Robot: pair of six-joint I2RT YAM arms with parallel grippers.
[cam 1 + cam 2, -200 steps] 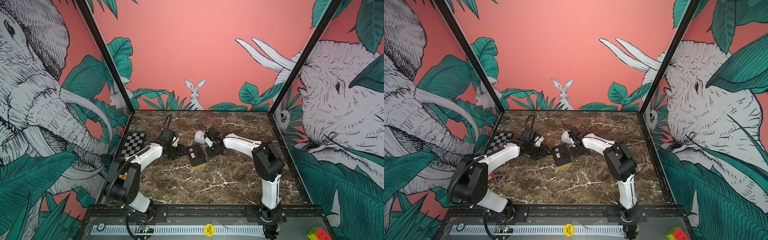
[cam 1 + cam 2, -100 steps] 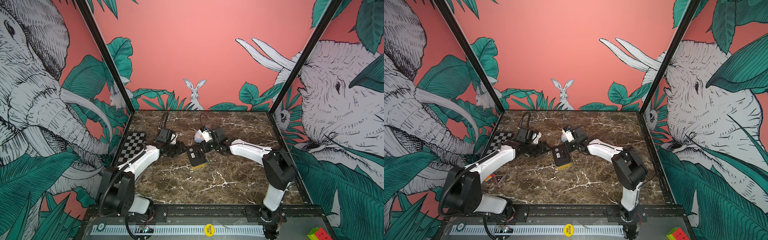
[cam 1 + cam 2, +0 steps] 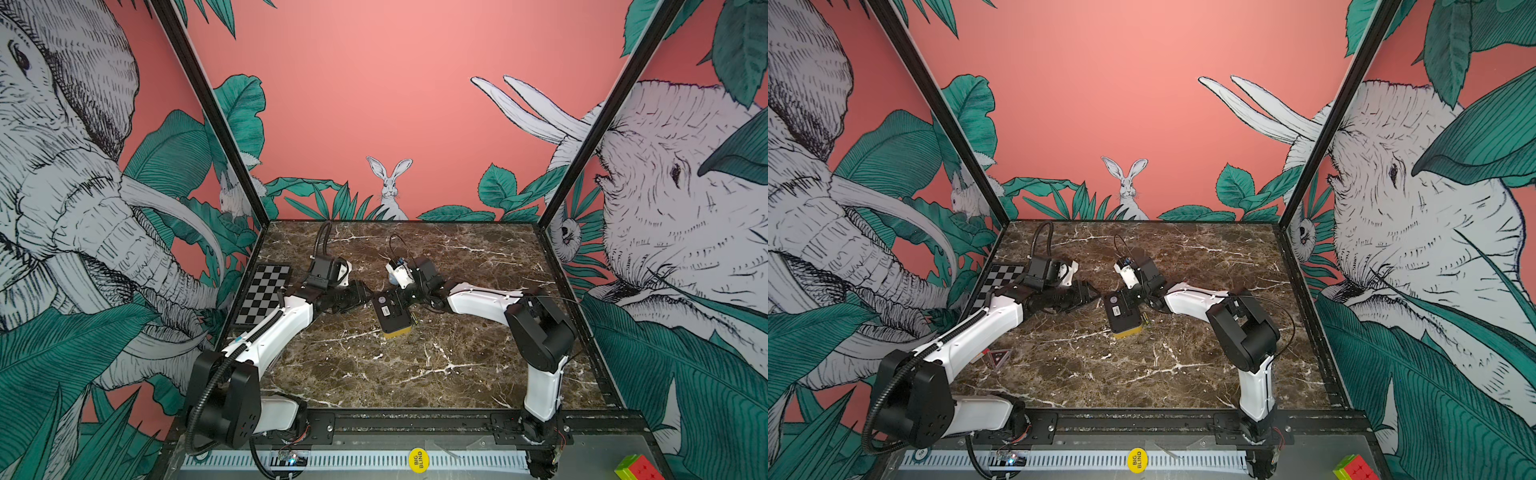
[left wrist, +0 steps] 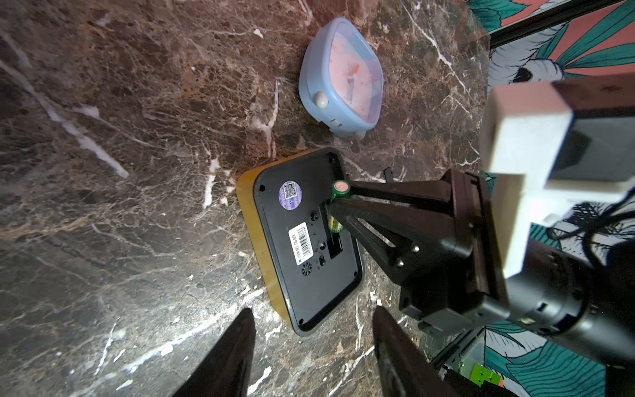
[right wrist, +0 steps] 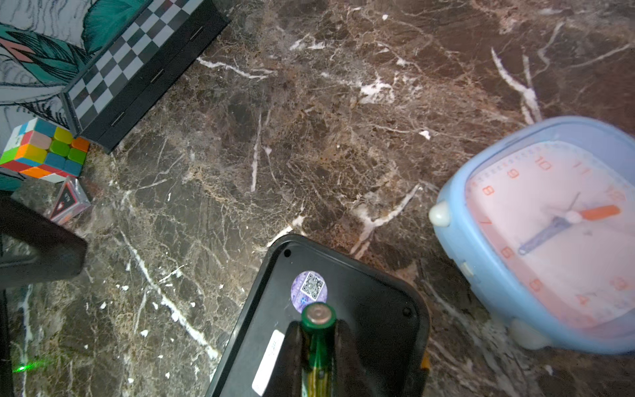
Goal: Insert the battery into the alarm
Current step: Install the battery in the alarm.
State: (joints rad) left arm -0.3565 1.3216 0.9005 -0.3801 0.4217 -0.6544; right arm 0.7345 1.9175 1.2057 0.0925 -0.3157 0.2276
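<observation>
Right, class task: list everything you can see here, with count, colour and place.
table: one, brown marble
alarm: one, black back, yellow front, face down mid-table
batteries: two, green, at the alarm's slot and on the table right of the alarm
clock: one, blue, behind the alarm
chessboard: one, black-and-white, left edge
cubes: two, multicoloured, by chessboard and off table's front
box: one, clear, by that cube
disc: one, yellow, front rail
left pincer: one, black, open, near alarm
right pincer: one, black, shut on battery

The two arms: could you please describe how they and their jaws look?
The left arm and right arm have white shells and bulky black joints. They end in slim, tapering black jaws. A ribbed black hose follows the left arm; a thin black wire loops beside the right.
</observation>
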